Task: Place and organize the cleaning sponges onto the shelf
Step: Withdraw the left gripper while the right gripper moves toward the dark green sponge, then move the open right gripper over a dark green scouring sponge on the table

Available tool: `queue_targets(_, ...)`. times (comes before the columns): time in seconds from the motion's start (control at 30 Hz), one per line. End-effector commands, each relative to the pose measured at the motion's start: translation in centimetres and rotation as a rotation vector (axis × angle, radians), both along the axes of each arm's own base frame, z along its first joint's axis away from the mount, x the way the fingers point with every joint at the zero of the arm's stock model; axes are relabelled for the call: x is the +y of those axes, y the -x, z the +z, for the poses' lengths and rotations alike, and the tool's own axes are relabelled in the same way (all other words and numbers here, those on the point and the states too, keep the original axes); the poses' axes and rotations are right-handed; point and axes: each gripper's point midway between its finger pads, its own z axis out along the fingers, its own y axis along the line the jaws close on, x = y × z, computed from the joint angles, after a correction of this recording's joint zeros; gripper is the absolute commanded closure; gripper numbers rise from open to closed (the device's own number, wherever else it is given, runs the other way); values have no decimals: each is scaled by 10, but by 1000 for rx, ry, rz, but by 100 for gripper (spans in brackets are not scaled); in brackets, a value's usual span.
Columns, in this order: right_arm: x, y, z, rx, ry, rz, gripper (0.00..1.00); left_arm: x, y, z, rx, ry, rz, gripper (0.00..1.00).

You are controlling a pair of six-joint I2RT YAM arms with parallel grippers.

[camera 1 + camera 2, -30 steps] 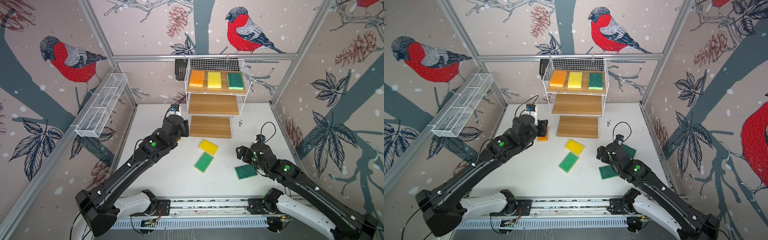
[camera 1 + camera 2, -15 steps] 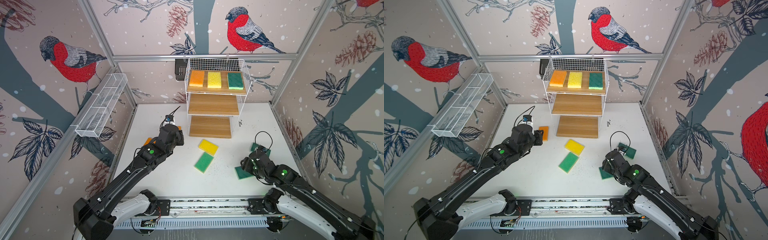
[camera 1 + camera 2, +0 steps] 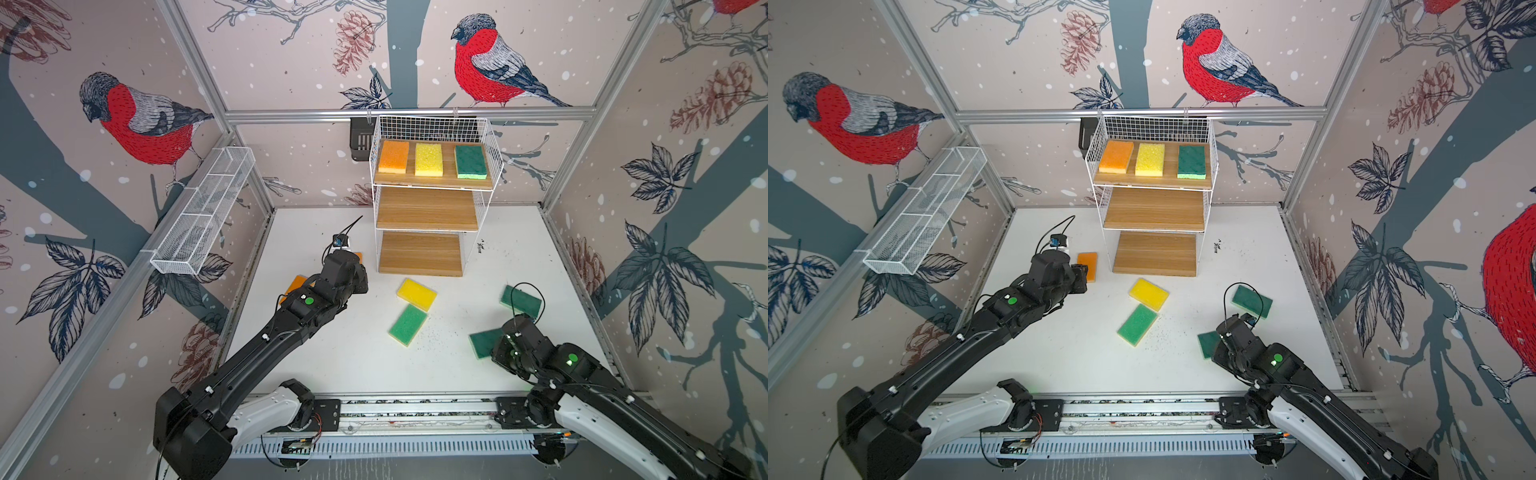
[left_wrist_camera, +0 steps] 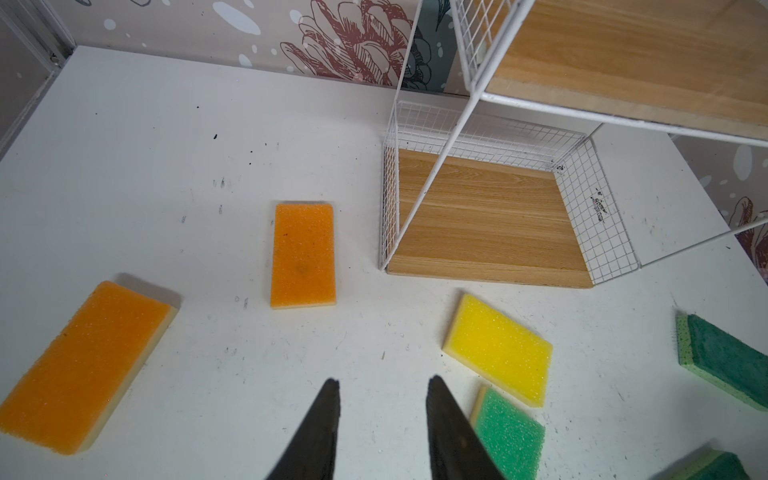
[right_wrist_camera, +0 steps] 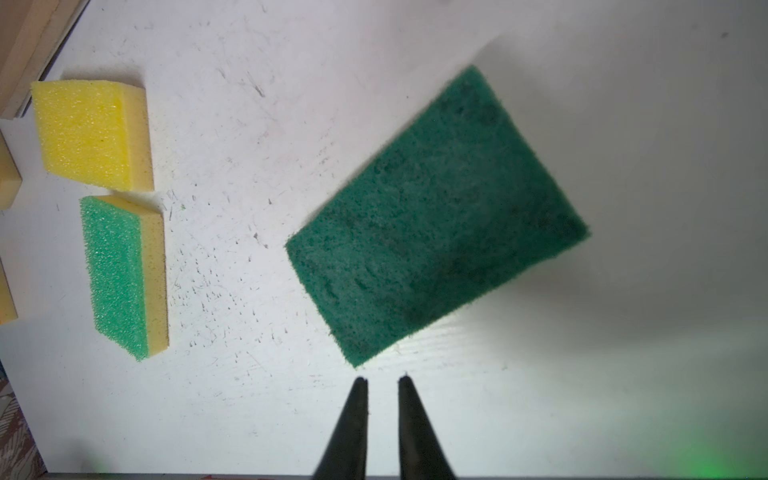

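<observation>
Left gripper [image 4: 383,380]: part open, clear gap between fingers, nothing held, above tabletop [image 3: 353,357] toward left edge. Right gripper [image 5: 382,379]: almost closed, only a slit between tips, nothing held, toward right front corner, tips just short of a corner of near dark green sponge [image 5: 436,216], no contact.

Shelf [image 3: 426,210] at middle of far edge. On its top board, side by side and apart: orange shelf sponge [image 3: 393,156], yellow shelf sponge [image 3: 429,159], green shelf sponge [image 3: 470,162].

Six more flat on tabletop:
- Straight orange sponge [image 4: 303,255] just beside shelf's bottom board on its left.
- Slanted orange sponge [image 4: 83,365] closer to left edge.
- Loose yellow sponge [image 3: 417,294] just in front of shelf.
- Light green sponge [image 3: 408,324], pale foam underside, just beside the loose yellow one toward front edge; touching or not, cannot tell.
- Far dark green sponge [image 3: 521,300] near right edge, apart from the near one.
</observation>
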Motion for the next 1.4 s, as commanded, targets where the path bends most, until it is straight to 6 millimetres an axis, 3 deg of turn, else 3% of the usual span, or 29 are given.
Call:
queue_targets(0.0, 3, 9, -11, 52, -24, -4, 92, -2, -6, 5, -27, 20, 6, 63)
queue_targets(0.3, 4, 2, -24, 76, 37, 0, 95, 2, -7, 2, -21, 14, 16, 63)
queue_targets(0.6, 22, -20, -36, 48, 34, 21, 94, 7, -6, -2, -9, -5, 29, 63)
queue_targets(0.87, 34, -72, -27, -49, 82, 27, 93, 15, -4, -1, -20, -10, 51, 63)
queue_targets(1.07, 45, -113, -35, -39, 149, 78, 93, 16, -5, -7, -7, -18, 56, 63)
queue_targets(1.37, 68, -155, -23, -99, 173, 156, 89, 22, -4, -7, -4, -30, 73, 63)
